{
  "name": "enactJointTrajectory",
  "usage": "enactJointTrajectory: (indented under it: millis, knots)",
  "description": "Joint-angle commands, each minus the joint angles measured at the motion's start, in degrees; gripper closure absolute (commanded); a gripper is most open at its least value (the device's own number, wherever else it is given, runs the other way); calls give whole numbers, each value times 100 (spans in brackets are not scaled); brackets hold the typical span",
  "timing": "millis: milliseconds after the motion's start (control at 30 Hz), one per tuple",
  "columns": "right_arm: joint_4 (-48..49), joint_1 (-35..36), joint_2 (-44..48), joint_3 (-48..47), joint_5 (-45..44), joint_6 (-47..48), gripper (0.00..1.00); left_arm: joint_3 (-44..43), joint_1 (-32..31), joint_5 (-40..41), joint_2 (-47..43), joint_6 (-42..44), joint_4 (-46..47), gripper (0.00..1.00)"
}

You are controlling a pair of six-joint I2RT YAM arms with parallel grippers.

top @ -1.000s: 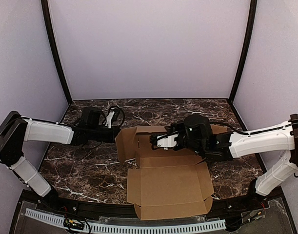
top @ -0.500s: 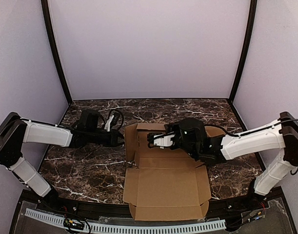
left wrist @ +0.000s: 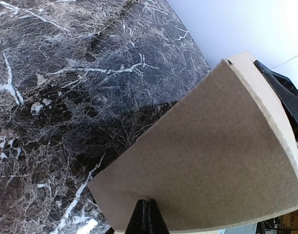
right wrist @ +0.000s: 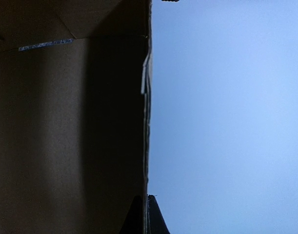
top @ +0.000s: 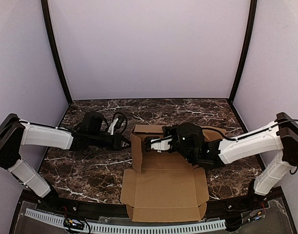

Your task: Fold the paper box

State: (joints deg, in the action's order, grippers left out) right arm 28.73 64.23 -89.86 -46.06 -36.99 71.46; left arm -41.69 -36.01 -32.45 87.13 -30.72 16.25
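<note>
The paper box is a brown cardboard sheet lying open at the table's centre, with its front panel towards the near edge. Its left side flap stands nearly upright. My left gripper is shut, its tips pressed on the flap's outer face, as the left wrist view shows. Shut too, my right gripper reaches in from the right over the box's back part, just inside that flap. In the right wrist view its tips meet the edge of a cardboard panel.
The dark marble table is enclosed by pale purple walls with black corner posts. A back flap rises behind the right gripper. A white perforated rail runs along the near edge.
The left flap has swung from leaning outward to nearly upright. My left gripper moved right against it, my right gripper barely moved, and the sheet slid slightly left and nearer.
</note>
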Motion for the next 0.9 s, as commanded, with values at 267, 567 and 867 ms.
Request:
enactJointTrajectory:
  millis: [267,567,867]
  knots:
    - [619,573,-168,476,-722,374,100,411,-328,649,-540,124,-474,99]
    - [549,903,-357,451,-1167,265,100,556,-639,1081,-910,52,-592,97]
    - [-310,1067,-285,322,-1418,-424,100,1166,-876,1450,-1465,214,-369,75]
